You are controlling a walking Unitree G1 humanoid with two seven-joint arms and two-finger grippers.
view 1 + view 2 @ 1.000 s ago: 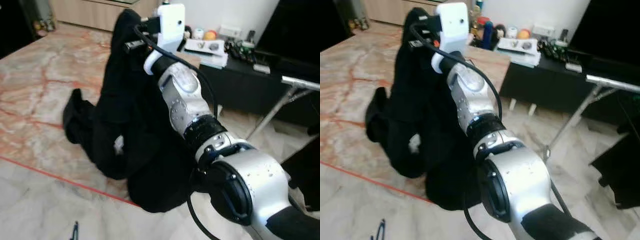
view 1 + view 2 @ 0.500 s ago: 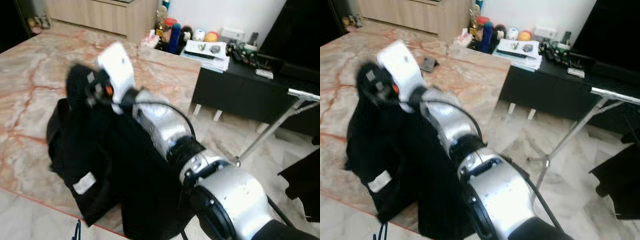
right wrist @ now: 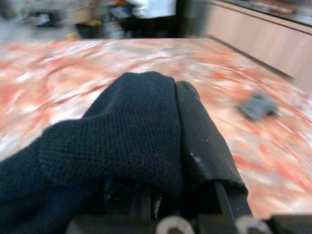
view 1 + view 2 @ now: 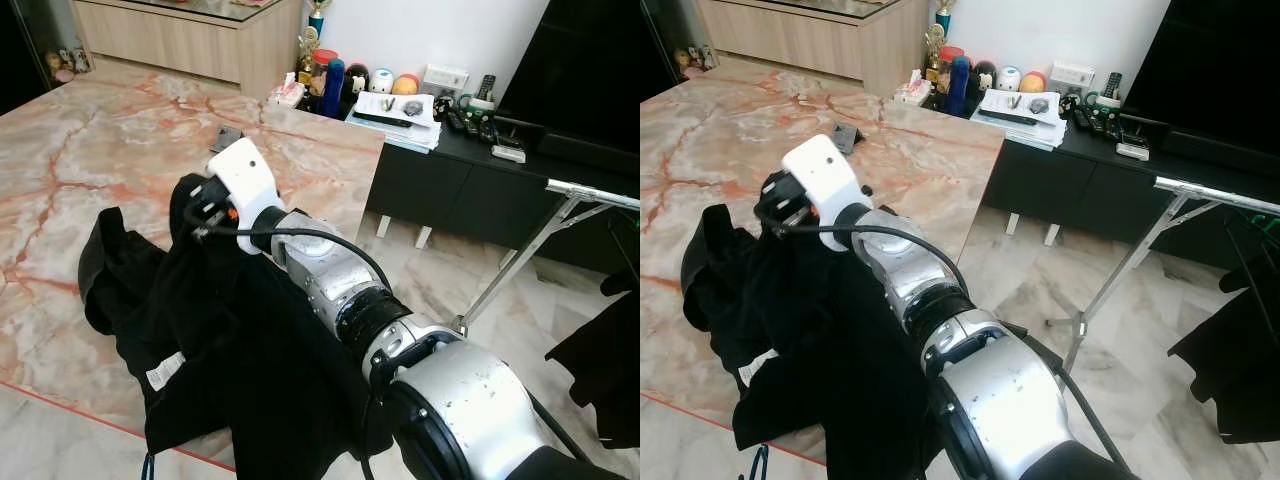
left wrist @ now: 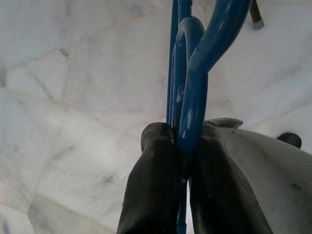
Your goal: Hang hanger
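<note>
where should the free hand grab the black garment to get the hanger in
Probably at the collar end, the bunch of the black garment the right tool grips, coming from the robot's left. The rest lies crumpled on the marble table, and the left tool is shut on the blue hanger.

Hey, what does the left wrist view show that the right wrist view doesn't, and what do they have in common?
Left wrist view alone: the left gripper shut on a blue hanger above pale marble floor.

Right wrist view alone: the right gripper shut on black garment fabric, over a reddish marble table with a small dark object lying on it.

Shared: each looks along its own black fingers clamped on something, with a marble surface behind.
</note>
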